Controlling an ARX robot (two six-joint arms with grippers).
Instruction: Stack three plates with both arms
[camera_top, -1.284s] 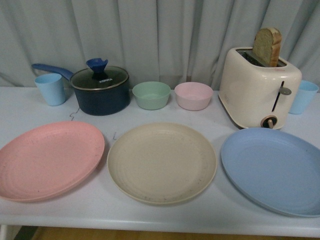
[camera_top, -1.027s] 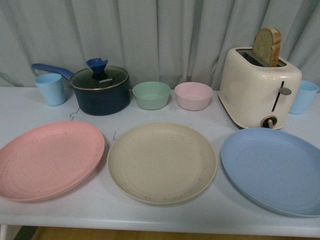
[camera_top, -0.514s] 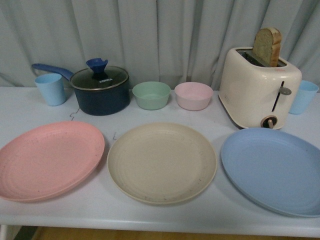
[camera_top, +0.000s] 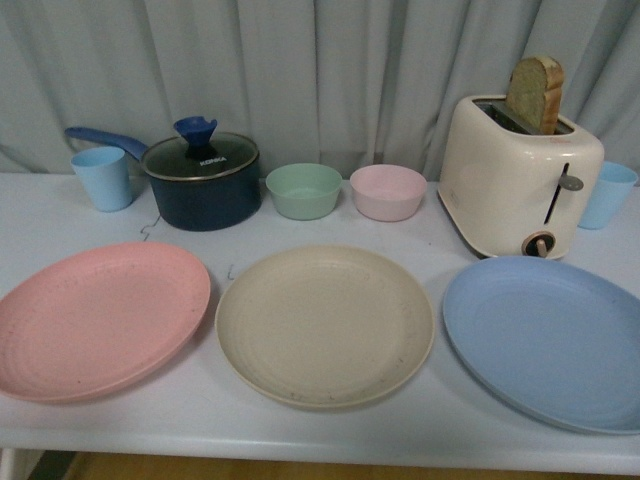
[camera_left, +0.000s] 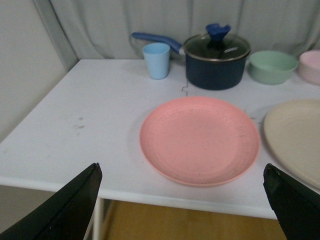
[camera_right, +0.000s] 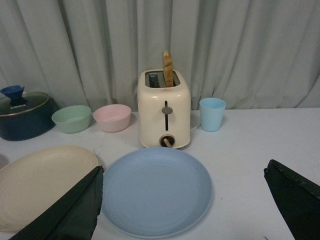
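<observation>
Left claw: we see its two black fingers spread wide apart. They hold nothing and touch nothing.
Right claw: its two black fingers are wide apart too, with nothing held and nothing touched.
Pink plate: it lies flat by the front edge of the table, near the front left corner. It is out ahead of the left claw, and we see it in the gap between the fingers.
Blue plate: it lies flat near the front right corner, out ahead of the right claw, in the gap between those fingers.
Beige plate: it lies flat at the middle of the front edge, between the other two plates. It sits just beside each one, with a thin strip of table showing.
Writing: we spot a small white word on the glass lid of the dark pot near the back edge. It is too blurry for us to read.
</observation>
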